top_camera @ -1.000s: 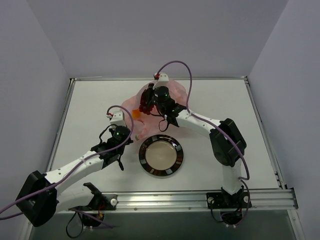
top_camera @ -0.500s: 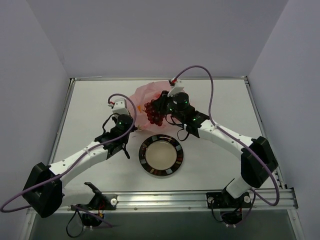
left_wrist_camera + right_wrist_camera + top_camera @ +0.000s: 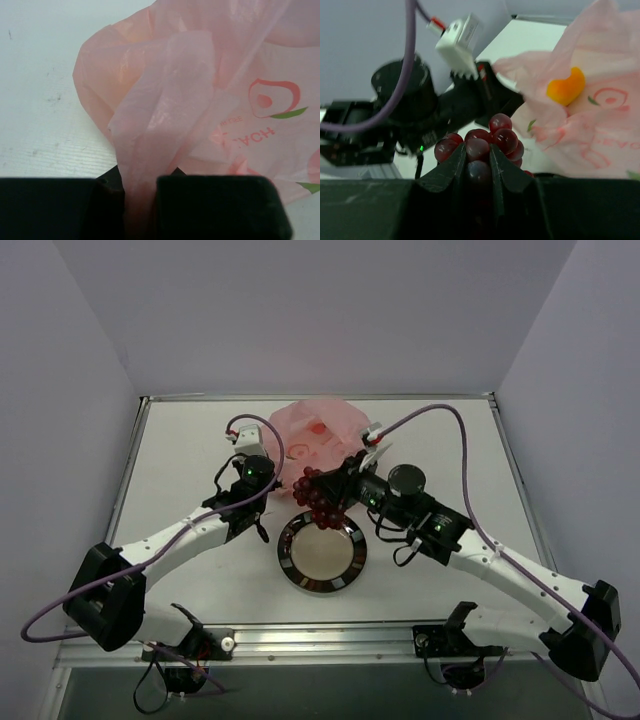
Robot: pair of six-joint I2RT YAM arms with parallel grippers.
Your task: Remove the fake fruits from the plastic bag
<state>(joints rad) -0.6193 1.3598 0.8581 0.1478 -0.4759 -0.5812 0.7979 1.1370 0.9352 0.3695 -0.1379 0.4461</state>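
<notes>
Top external: my right claw [image 3: 333, 490] is clamped on the grape bunch [image 3: 315, 505], out of the plastic bag [image 3: 315, 425], over the 12 o'clock rim of the dish [image 3: 288, 552]. My left claw [image 3: 140, 200] pinches a bag fold. Next I'd lower and release, probably into the dish, then fetch the orange fruit [image 3: 566, 87] showing inside the bag.

A: Where's the left arm [image 3: 170, 545]?
B: Stretched forward and inward from its base, the left claw [image 3: 140, 185] pinched tight on a fold of the plastic bag [image 3: 165, 100].
A: And the right arm [image 3: 500, 565]?
B: Elbow swung far out right, forearm reaching back left. The right claw [image 3: 478, 150] is clamped around the grape bunch [image 3: 492, 135].
</notes>
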